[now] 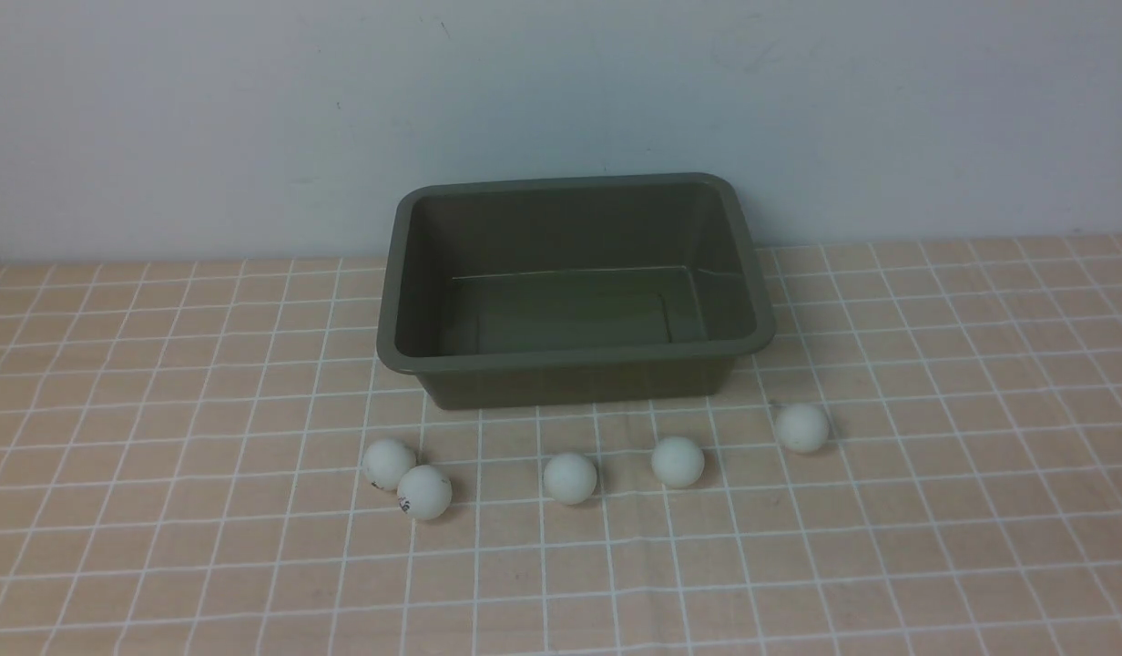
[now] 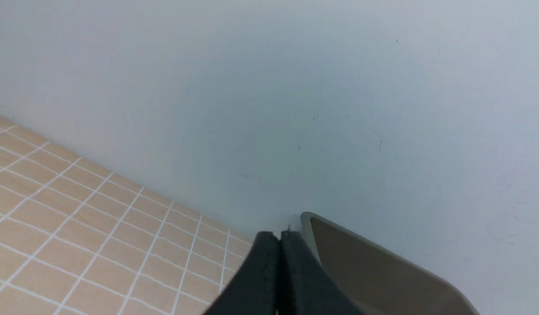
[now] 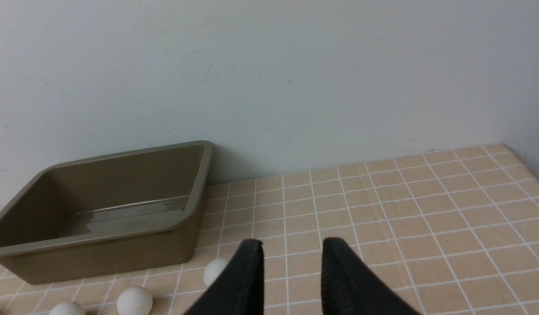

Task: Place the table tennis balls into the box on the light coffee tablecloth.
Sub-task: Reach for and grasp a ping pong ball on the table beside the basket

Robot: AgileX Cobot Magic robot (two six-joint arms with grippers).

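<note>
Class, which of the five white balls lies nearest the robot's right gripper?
The ball at the right end of the row, just beside the right gripper in its wrist view; the other four lie further to the robot's left.

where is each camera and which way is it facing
Front view: between the arms, facing forward-down at box, five table tennis balls, tablecloth; no robot parts.
Left wrist view: on left wrist, facing wall, box corner; left gripper, jaws shut.
Right wrist view: on right wrist, facing box, three balls; right gripper, jaws open.
Shared: box in all three.
</note>
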